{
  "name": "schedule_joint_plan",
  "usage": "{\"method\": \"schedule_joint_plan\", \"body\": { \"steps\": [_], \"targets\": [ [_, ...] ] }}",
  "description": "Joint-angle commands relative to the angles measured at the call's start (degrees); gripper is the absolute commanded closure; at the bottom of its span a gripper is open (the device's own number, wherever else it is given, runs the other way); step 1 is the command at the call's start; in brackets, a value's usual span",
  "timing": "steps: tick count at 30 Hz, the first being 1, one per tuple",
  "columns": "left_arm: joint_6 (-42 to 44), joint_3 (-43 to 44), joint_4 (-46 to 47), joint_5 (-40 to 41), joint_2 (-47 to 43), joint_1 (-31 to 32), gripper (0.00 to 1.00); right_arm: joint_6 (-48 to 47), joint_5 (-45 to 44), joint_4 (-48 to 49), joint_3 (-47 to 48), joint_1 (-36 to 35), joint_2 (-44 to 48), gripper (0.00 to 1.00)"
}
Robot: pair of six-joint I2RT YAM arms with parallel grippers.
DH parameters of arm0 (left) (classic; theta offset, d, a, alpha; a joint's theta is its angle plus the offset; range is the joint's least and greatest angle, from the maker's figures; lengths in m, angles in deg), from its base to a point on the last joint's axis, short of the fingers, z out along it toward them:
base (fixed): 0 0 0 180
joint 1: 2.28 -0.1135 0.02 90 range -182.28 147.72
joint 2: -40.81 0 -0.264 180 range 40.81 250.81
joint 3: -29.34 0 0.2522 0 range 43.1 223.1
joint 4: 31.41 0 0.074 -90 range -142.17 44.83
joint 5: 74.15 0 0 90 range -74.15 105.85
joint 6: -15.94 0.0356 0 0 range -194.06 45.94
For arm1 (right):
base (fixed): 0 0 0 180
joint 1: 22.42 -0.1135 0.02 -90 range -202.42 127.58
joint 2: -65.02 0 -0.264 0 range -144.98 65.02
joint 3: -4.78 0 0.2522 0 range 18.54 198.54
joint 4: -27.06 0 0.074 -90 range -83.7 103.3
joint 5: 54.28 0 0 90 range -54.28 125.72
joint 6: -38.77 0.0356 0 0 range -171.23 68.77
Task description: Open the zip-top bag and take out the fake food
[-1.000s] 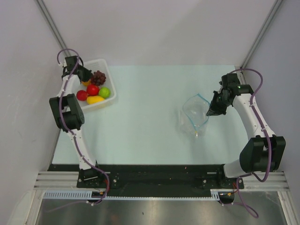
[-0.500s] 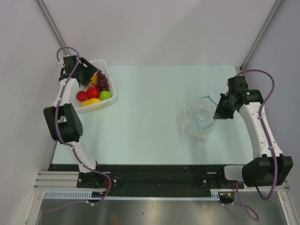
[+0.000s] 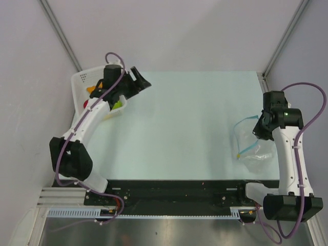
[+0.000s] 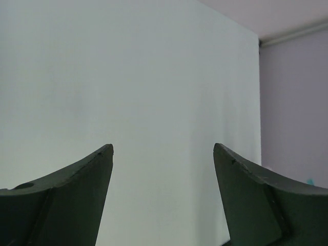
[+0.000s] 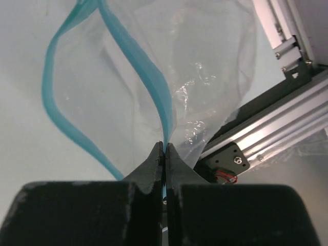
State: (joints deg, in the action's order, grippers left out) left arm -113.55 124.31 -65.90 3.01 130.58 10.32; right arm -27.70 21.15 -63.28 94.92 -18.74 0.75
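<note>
Right pincer point(image 5: 164, 149) pinches zip-top bag point(image 5: 205, 77) (mouth gaping)

Arms point(image 3: 89, 115): white links, blk joints, purple cables point(image 3: 114, 53); claw fingers point(image 4: 66, 200) dark, tapered.

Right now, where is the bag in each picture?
Top: bag at the right, near the table's front edge, its strip in the right tool.
Left wrist: no bag that I can make out, only table past the open left tool.
Right wrist: bag fills the upper middle, strip pinched by the tool.
Shared landmark: the pale green table.
</note>
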Motion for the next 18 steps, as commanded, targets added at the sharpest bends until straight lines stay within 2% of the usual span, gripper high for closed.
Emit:
{"method": "schedule_joint_plan", "body": {
  "steps": [1,6,8,9,11,12,14,15,16,17,18],
  "targets": [
    [2.2,-1.8,0.3,-3.8,-3.3,7.5,0.18,0.6,-7.8,-0.7,1.8,0.4,-3.3,1.0],
    [4.4,-0.2,0.5,-8.0,-2.2,13.1,0.18,0.5,-2.9,7.4,1.7,0.4,-13.6,0.99],
    [5.9,1.2,0.3,-10.1,-2.1,14.7,0.18,0.0,2.0,12.4,1.8,0.3,-16.7,0.92],
    [6.4,1.4,0.7,-11.0,-2.6,15.4,0.17,0.1,3.0,15.0,1.9,-0.3,-19.4,0.84],
    [7.2,0.8,2.1,-13.2,-3.7,15.7,0.16,0.4,5.8,17.4,2.3,-1.0,-22.0,0.78],
    [8.1,0.7,2.4,-13.4,-5.1,15.9,0.15,0.4,6.9,19.1,2.6,-1.7,-24.3,0.67],
    [9.2,0.4,1.9,-13.3,-6.5,16.0,0.14,0.5,9.1,19.2,4.1,-2.8,-26.0,0.53],
    [9.5,0.1,1.8,-13.1,-7.2,16.1,0.14,0.6,9.4,18.4,5.8,-3.5,-26.5,0.37],
    [9.3,-0.9,2.0,-13.0,-8.7,16.2,0.13,0.2,10.3,18.0,6.6,-3.9,-26.1,0.24],
    [8.5,-1.6,2.4,-13.2,-9.5,16.3,0.11,0.0,10.0,17.9,7.0,-5.5,-25.2,0.07],
    [7.9,-2.8,2.6,-13.3,-10.1,16.3,0.1,0.0,9.6,17.5,7.8,-6.7,-23.3,0.01]
  ]
}}
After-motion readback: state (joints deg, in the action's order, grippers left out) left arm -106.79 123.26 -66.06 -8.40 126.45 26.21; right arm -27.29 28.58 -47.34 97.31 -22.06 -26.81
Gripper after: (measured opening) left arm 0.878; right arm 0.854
